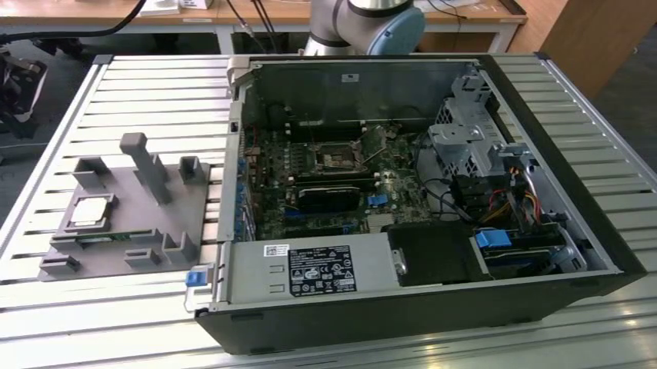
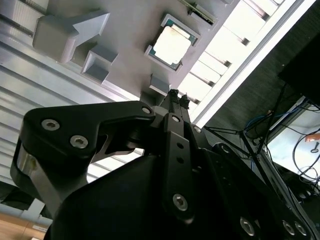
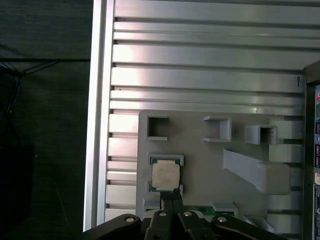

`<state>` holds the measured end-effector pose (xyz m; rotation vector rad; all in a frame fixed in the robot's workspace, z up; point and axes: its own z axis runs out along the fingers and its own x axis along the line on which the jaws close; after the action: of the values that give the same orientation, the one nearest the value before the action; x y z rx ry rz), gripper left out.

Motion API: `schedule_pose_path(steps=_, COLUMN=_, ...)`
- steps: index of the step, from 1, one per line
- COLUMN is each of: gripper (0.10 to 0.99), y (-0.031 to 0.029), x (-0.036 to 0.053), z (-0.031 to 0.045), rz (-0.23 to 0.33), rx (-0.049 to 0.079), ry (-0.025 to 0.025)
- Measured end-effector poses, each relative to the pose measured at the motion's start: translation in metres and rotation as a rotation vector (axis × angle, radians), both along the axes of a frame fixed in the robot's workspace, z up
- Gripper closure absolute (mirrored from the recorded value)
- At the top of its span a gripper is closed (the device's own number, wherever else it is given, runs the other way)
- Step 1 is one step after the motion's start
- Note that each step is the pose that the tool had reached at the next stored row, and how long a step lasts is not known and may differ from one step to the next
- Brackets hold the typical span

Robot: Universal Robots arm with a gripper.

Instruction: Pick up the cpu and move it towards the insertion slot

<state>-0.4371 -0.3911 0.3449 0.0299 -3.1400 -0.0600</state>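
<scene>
While the gripper (image 3: 172, 193) hovers nearby, the cpu (image 3: 165, 176) lies in the fixture (image 3: 200, 162).

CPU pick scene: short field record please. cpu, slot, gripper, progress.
cpu: lies flat in a recess of the grey fixture, not gripped
slot: on the board inside the open case, at the exterior view's right of the fixture
gripper: jaws shut, holding nothing, tips by the cpu's edge in the first wrist view; contact cannot be told
progress: cpu not yet picked up
</scene>
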Motion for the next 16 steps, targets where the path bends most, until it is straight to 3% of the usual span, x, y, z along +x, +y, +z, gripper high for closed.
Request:
schedule_pose_path(steps=10, gripper=0.980, y=0.0000, x=-0.0114, z=-0.0007, rz=0.000, rx=0.000, ry=0.0001)
schedule_pose_path(steps=16, gripper=0.980, y=-0.0004, x=-0.0125, z=-0.0042, rz=0.000, rx=0.000, ry=-0.0014)
